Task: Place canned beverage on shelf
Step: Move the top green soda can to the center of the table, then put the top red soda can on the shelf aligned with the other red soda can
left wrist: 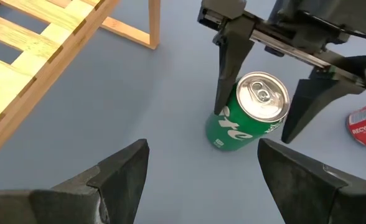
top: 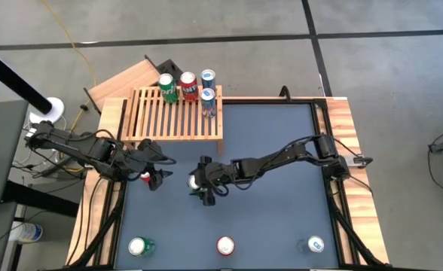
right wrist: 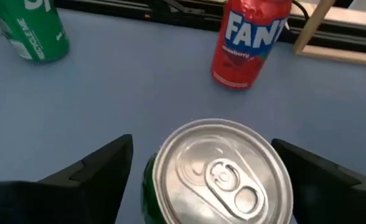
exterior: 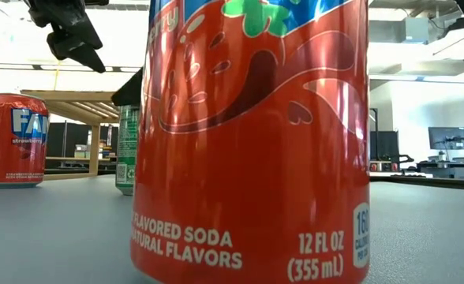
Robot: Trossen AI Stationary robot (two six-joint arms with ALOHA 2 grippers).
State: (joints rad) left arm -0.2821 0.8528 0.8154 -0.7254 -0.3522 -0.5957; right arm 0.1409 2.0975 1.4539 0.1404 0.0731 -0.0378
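A green can (left wrist: 248, 118) stands upright on its base on the blue table mat, its silver top (right wrist: 223, 171) showing. My right gripper (top: 199, 183) is open, one finger on each side of the can's upper part. My left gripper (left wrist: 201, 171) is open with nothing between its fingers, a little to the can's left and above the mat. The shelf (top: 172, 124), a low rack of light wooden slats, stands at the table's far left. On its far edge stand several cans: a green one (top: 167, 89), a red one (top: 187, 84) and blue ones (top: 208, 102). My right gripper comes at the green can slanting down from the table's right. One finger (left wrist: 225, 87) runs close along the can's side wall (left wrist: 218, 121), and I cannot tell whether it touches. The other finger (left wrist: 304, 109) stands apart from the can.
A red can (right wrist: 248, 40) stands on the mat below my left gripper. Along the near edge stand a green can (top: 140, 246), a red can (top: 225, 245) that fills the low view, and a blue can (top: 315, 245). A plain wooden board (top: 123, 79) lies behind the shelf.
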